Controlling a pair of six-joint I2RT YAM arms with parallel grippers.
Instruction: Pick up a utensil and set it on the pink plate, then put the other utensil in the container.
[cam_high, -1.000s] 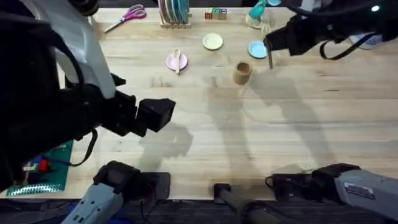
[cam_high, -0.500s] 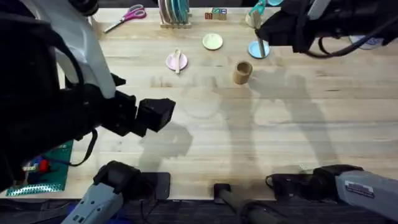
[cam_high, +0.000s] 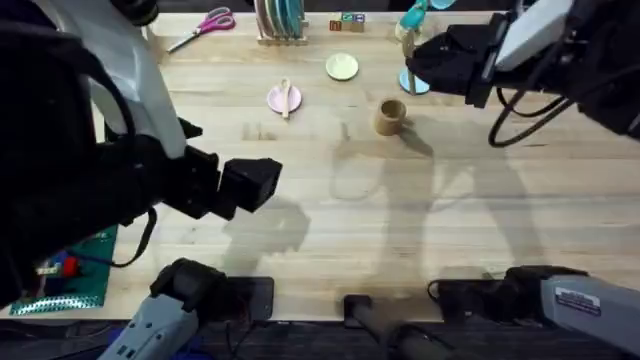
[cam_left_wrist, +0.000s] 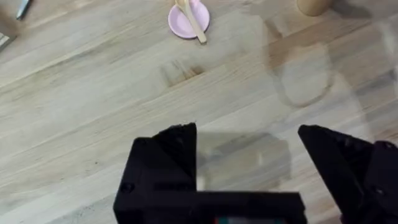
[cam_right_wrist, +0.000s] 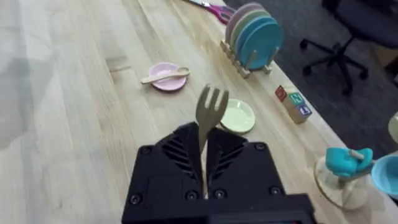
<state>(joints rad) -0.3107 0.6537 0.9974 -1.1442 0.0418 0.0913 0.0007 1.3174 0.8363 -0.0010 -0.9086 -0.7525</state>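
Left gripper (cam_left_wrist: 249, 168): at about 8 o'clock in the overhead view, hovering above bare table (cam_high: 400, 220); fingers spread wide, nothing between them; idle.
Right gripper (cam_right_wrist: 204, 163): at about 1 o'clock in the overhead view, raised over the far side of the table; fingers closed narrow on the fork (cam_right_wrist: 209, 118), handle pinched between them, tines pointing up and out.
Cup (cam_high: 390, 116): tan cylinder, upright, mouth open; just toward 7 o'clock of the right gripper; nothing seen inside.
Spoon (cam_high: 286, 97): lying across the pink plate (cam_high: 275, 100), at about 11 o'clock in the overhead view; first half of the task looks done.
Other plates: yellow plate (cam_high: 342, 67) beyond the cup; light blue plate (cam_high: 414, 84) partly under the right gripper.
Risk, tipping: cup is light and narrow; fork coming in at a slant or catching the rim could knock it over or push it along.
Risk, miss: release off centre drops the fork onto the table or the light blue plate beside.
Risk, slip: grip is high on a slim handle; fork could swing in the fingers while lowering.
Writing: coloured blocks (cam_right_wrist: 292, 102) at the far edge show marks like a numeral and a letter, too small to be sure; white label on the right arm base, unreadable.
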